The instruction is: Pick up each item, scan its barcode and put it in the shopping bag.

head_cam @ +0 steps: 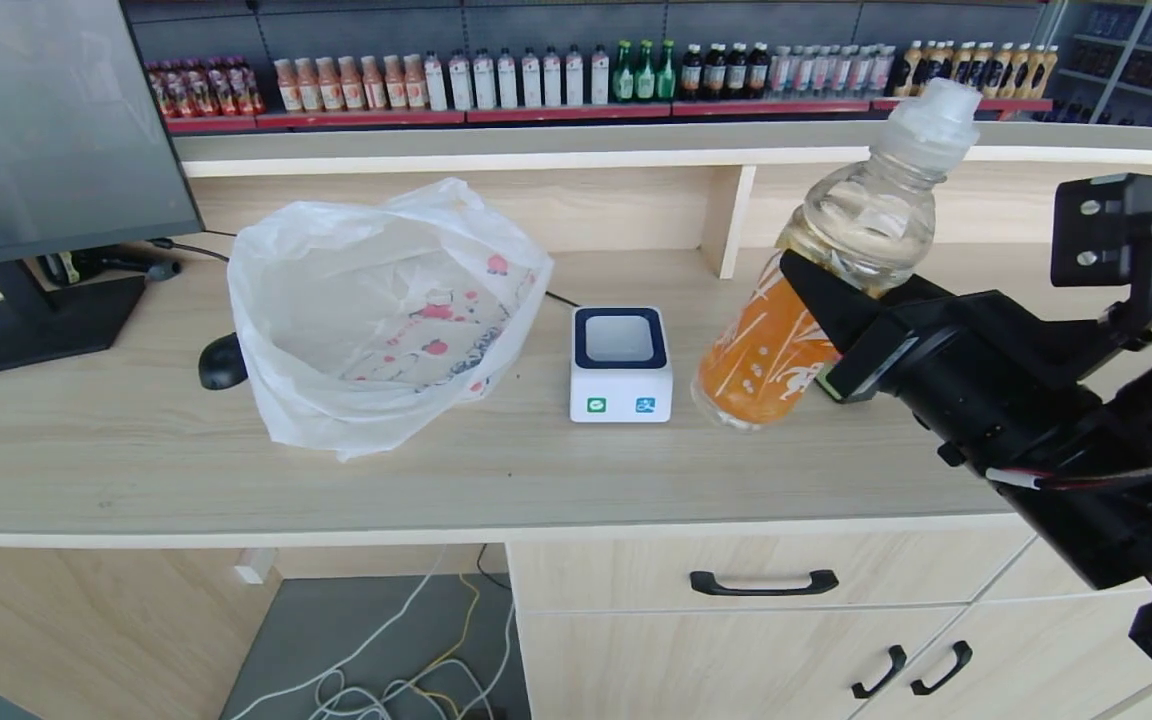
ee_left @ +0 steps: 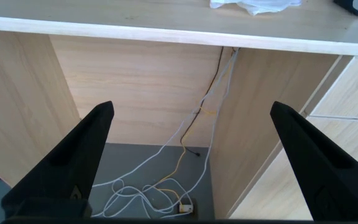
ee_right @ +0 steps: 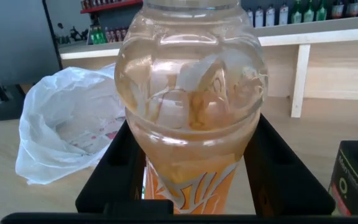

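Note:
A clear bottle [head_cam: 836,260] with an orange label and white cap hangs tilted above the counter, just right of the scanner. My right gripper [head_cam: 841,320] is shut on its middle; the right wrist view has the bottle [ee_right: 191,112] close up between the black fingers [ee_right: 114,168]. The white barcode scanner [head_cam: 621,362] with a dark top window sits mid-counter. Left of it stands the open white shopping bag [head_cam: 381,310] with red print, also seen as the bag [ee_right: 67,130]. My left gripper [ee_left: 188,162] is open, higher than the counter edge, facing the gap with cables.
A monitor [head_cam: 46,150] on a stand occupies the counter's far left, with a black mouse [head_cam: 223,362] beside the bag. A raised wooden ledge [head_cam: 636,150] and divider [head_cam: 728,220] back the counter. Drawers with black handles [head_cam: 764,583] lie beneath. Cables [ee_left: 166,186] trail on the floor.

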Motion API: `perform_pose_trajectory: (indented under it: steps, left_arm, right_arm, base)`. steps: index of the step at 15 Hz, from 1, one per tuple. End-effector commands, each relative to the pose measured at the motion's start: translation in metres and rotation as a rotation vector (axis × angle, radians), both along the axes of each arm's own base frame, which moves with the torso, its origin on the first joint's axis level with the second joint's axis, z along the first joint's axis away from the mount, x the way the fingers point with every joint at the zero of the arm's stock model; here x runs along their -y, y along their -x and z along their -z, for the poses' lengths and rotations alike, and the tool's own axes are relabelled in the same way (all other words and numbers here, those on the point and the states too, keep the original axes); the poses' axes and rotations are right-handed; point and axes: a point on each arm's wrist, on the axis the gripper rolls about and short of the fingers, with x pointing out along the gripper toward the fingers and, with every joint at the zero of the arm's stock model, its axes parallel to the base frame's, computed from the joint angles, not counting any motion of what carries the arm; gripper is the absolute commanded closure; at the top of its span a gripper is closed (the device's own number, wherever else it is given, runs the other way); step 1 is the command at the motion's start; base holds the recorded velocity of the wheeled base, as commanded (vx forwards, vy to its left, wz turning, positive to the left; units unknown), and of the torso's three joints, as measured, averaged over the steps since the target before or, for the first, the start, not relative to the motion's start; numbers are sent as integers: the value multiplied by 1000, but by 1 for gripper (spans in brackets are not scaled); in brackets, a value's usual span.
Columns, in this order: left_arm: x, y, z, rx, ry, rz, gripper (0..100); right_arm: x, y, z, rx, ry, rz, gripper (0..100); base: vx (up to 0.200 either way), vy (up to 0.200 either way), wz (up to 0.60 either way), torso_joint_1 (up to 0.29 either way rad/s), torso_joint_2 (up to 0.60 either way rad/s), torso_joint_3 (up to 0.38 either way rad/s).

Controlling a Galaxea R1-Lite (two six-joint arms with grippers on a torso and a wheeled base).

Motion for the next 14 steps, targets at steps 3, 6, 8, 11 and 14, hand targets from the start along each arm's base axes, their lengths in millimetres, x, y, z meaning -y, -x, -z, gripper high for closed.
perform_pose_trajectory:
  steps: [3,6,8,11,14]
  left_arm:
    - [0,0,0,0,1,1,0]
    - [0,0,0,0,-2,1,0]
    - [0,0,0,0,-2,1,0]
    - [0,0,0,0,-1,1,0]
    - [0,0,0,0,-2,1,0]
  right_arm:
    - [1,1,-2,5,-3,-1,100]
    - [1,2,-3,8,-6,-1,100]
    - [1,1,-8,24,-18,0,100]
    - [-1,-2,-15,46,-32,-1,100]
    - [-4,-6,-18,46,-56,-8,100]
  base:
    - [0,200,0,-5,1,1]
    - [0,0,0,0,0,0]
    - [0,0,0,0,0,0]
    - [0,0,0,0,0,0]
    - [0,0,0,0,0,0]
